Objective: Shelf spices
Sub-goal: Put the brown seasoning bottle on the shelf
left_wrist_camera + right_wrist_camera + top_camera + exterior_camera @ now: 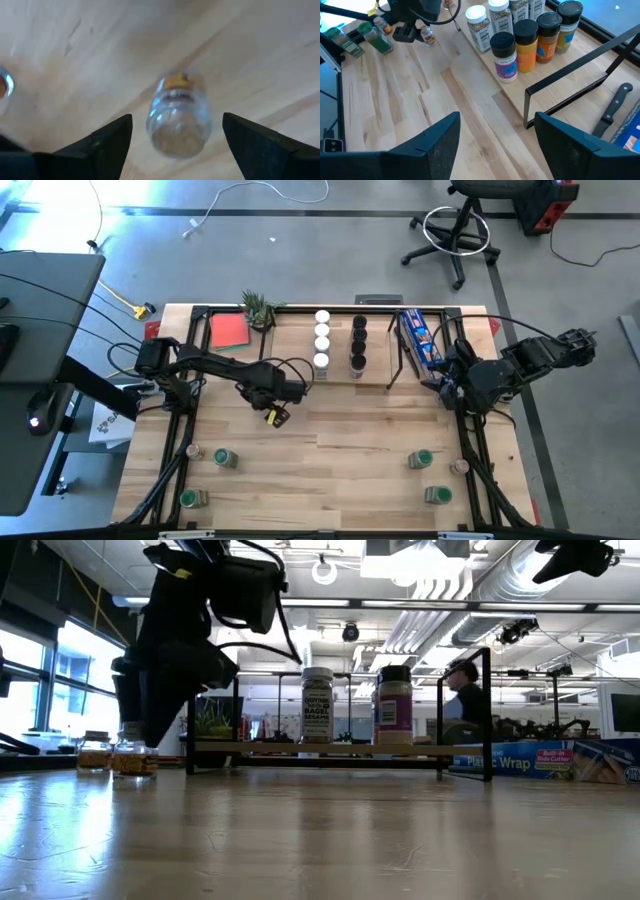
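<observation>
My left tool (277, 416) hangs over the middle of the counter (380, 460), in front of the shelf (375, 375), with its fingers (100, 145) spread wide and nothing held between them. Through the left wrist camera I see a small clear jar (178, 116) standing on the wood in the gap between the two fingers, touched by neither; its label is a yellowish smear and I cannot read it. From above, that jar is almost wholly hidden under my tool. My right tool (495, 137) waits at the shelf's right end, its fingers also apart and empty. On the shelf stand two rows of spices: the white-lidded jars (322, 338) on the left and the black-lidded jars (358, 340) beside them. In the level view only the two front jars can be made out, the rest hidden behind them. More spices stand on the counter near its front corners: green-lidded jars at the left (225, 458) and at the right (421, 459), all upright, and I cannot tell their contents. A long blue box (418, 338) rests beside the shelf's right end, partly covered by my right arm. In the level view my left arm blocks the shelf's left end.
</observation>
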